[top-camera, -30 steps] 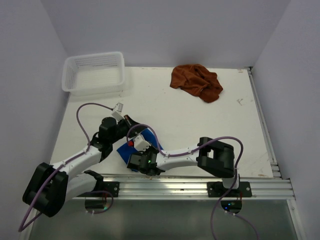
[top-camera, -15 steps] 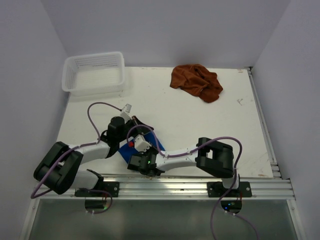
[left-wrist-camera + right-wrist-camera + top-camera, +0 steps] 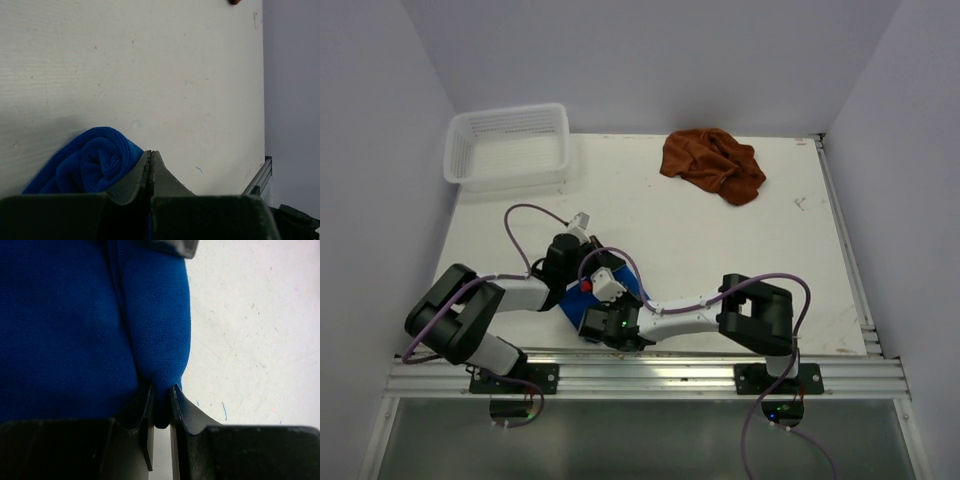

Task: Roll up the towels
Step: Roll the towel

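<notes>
A blue towel [image 3: 572,297] lies near the table's front edge, mostly hidden under both grippers. In the left wrist view its rolled end [image 3: 95,162] sits just left of my fingers. My left gripper [image 3: 582,283] [image 3: 151,152] is shut, with a thin blue sliver showing between the jaws low down. My right gripper [image 3: 597,301] [image 3: 161,390] is shut on a fold of the blue towel [image 3: 90,320]. A crumpled brown towel [image 3: 713,165] lies at the back of the table, and its tip shows in the left wrist view [image 3: 234,1].
A white plastic basket [image 3: 507,145] stands at the back left corner. The aluminium rail [image 3: 720,375] runs along the near edge just in front of the grippers. A raised strip [image 3: 845,250] lines the table's right side.
My left arm has folded in, and its gripper has slid right and slightly nearer, close against the right gripper over the blue towel. The right gripper has barely moved.
</notes>
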`<state>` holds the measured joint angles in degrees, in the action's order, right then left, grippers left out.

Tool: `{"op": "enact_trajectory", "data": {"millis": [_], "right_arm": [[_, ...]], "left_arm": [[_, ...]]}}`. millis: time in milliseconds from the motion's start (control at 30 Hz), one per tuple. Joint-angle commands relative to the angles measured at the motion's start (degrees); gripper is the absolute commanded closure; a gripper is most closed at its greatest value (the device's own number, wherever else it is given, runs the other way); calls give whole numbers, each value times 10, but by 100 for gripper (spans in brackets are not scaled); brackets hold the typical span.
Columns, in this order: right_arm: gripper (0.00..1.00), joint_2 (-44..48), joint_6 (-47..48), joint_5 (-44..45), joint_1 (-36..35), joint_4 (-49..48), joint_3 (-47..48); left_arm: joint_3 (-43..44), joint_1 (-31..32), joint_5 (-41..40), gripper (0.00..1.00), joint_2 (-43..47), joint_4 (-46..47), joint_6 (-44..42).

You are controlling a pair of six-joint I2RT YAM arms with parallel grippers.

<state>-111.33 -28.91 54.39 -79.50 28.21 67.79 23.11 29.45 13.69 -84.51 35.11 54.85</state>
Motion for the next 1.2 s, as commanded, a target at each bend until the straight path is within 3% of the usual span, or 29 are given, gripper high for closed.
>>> {"op": "enact_trajectory", "data": {"millis": [0, 100, 200, 233, 367, 500, 600, 733, 767, 1000, 1167], "right_arm": [[100, 30, -17, -13, 10, -25, -13], [99, 35, -21, -22, 15, -30, -18], [90, 49, -26, -27, 20, -29, -24], [81, 54, -32, -30, 21, -27, -27], [66, 104, -46, -47, 28, -30, -49], [57, 171, -57, -89, 34, -58, -92], [51, 235, -79, -145, 52, -89, -135], [47, 323, -101, -267, 132, -183, -217], [46, 330, -104, -333, 152, -205, -233], [38, 306, -158, -522, 261, -348, -287], [36, 272, -212, -579, 304, -432, -318]], "left_arm": [[11, 5, -27, 100, -30, 16, -32], [11, 6, -32, 100, -48, 21, -38], [15, 6, -43, 100, -53, 9, -47], [16, 5, -48, 100, -51, 1, -50], [14, 6, -63, 100, -36, -23, -62], [8, 6, -76, 100, -27, -36, -73], [0, 6, -84, 100, -24, -37, -77], [-22, 6, -89, 100, -15, -28, -75], [-25, 6, -89, 100, -11, -28, -75], [-40, 6, -94, 100, 9, -29, -74], [-48, 6, -92, 100, 15, -27, -72]]}}
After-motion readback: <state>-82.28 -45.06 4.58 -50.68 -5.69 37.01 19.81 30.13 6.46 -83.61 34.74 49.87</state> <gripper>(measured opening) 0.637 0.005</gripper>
